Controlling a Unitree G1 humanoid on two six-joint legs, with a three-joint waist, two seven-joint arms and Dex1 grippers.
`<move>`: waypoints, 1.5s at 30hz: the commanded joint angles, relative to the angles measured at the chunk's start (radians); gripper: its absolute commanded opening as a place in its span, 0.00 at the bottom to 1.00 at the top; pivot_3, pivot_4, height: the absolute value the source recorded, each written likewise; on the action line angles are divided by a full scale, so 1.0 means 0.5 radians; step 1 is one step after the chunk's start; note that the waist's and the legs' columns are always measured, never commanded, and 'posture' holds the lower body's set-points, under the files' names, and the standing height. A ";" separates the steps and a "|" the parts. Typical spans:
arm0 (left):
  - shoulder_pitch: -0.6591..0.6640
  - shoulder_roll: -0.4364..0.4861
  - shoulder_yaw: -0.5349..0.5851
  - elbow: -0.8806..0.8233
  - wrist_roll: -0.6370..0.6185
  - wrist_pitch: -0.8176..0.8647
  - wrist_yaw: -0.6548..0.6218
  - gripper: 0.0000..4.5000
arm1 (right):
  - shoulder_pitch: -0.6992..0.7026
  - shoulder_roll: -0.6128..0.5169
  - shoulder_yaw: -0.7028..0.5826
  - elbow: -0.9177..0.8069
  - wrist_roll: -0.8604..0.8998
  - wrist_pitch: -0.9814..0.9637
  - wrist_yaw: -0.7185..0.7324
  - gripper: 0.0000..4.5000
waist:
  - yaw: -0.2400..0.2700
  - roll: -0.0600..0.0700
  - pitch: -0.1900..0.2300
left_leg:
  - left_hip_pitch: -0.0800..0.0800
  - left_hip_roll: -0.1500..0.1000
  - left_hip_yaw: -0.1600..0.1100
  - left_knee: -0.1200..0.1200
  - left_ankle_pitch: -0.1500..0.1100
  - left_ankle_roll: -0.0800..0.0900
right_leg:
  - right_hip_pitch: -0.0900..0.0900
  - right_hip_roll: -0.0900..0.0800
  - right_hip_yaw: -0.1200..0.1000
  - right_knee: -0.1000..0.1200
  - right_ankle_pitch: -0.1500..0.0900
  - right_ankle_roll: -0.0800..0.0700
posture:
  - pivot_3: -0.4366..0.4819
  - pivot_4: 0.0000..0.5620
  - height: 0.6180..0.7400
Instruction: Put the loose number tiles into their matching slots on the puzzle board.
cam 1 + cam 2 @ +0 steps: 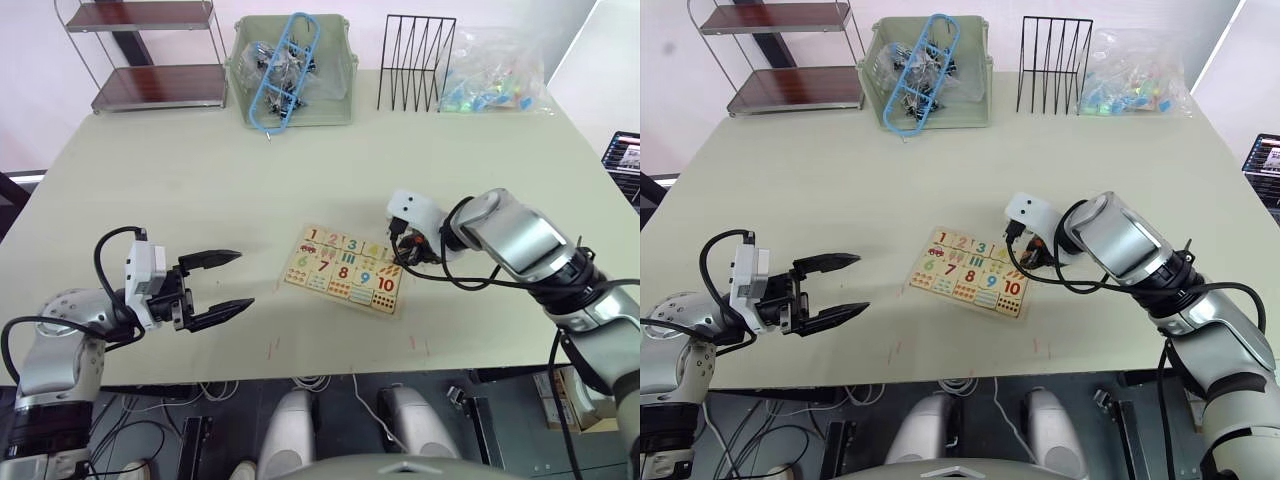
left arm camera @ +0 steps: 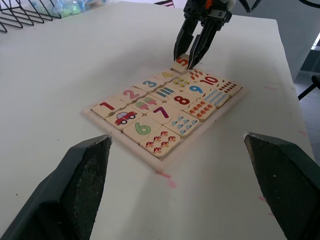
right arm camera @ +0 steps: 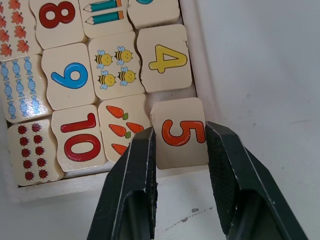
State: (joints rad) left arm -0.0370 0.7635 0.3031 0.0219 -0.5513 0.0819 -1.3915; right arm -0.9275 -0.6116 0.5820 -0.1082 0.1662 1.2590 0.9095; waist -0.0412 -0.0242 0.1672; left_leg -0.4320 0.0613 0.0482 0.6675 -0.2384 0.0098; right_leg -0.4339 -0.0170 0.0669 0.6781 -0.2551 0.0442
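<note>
The puzzle board (image 1: 340, 299) lies flat near the table's front middle, and numbered tiles fill nearly all its squares. My right gripper (image 3: 180, 137) is at the board's far right corner, shut on the tile with a red 5 (image 3: 179, 131). That tile rests tilted over the corner slot (image 3: 172, 95), next to the carrot picture (image 3: 122, 127) and below the yellow 4 (image 3: 167, 57). The left wrist view shows the same tile (image 2: 181, 62) between the right fingers (image 2: 181, 37). My left gripper (image 1: 225, 285) hovers left of the board, wide open and holding nothing.
Along the table's far edge stand a metal shelf (image 1: 150, 50), a green bin (image 1: 335, 105) with a blue hanger and clips, a black wire rack (image 1: 415, 62) and a plastic bag of coloured pieces (image 1: 495, 75). The table's front edge (image 1: 300, 372) runs just below the board.
</note>
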 commanded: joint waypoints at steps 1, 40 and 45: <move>0.008 0.018 0.021 -0.053 -0.026 -0.022 0.004 1.00 | -0.055 0.005 -0.002 -0.030 0.010 -0.023 -0.009 0.19 | 0.000 0.000 0.000 | 0.000 0.000 0.000 0.000 0.000 0.000 | 0.000 0.000 0.000 0.000 0.000 0.000 | 0.48 0.27 1.00; 0.018 0.000 0.013 -0.051 -0.029 -0.024 0.013 1.00 | -0.068 -0.045 -0.027 0.050 0.004 -0.180 0.078 0.99 | 0.000 0.000 0.000 | 0.000 0.000 0.000 0.000 0.000 0.000 | 0.000 0.000 0.000 0.001 0.000 0.000 | 0.48 0.27 1.00; 0.021 0.001 0.015 -0.050 -0.028 -0.025 0.013 1.00 | -0.042 -0.103 -0.116 0.019 0.052 -0.223 0.119 0.99 | 0.001 0.000 0.000 | 0.000 0.000 0.000 0.000 0.000 0.000 | 0.000 0.000 0.000 0.001 0.000 0.000 | 0.48 0.27 1.00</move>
State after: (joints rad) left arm -0.0316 0.7605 0.3030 0.0216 -0.5524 0.0815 -1.3876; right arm -0.9321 -0.6438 0.5751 -0.0669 0.1752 1.1676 0.9553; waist -0.0408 -0.0243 0.1671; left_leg -0.4320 0.0613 0.0481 0.6678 -0.2384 0.0098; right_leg -0.4338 -0.0169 0.0668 0.6784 -0.2550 0.0444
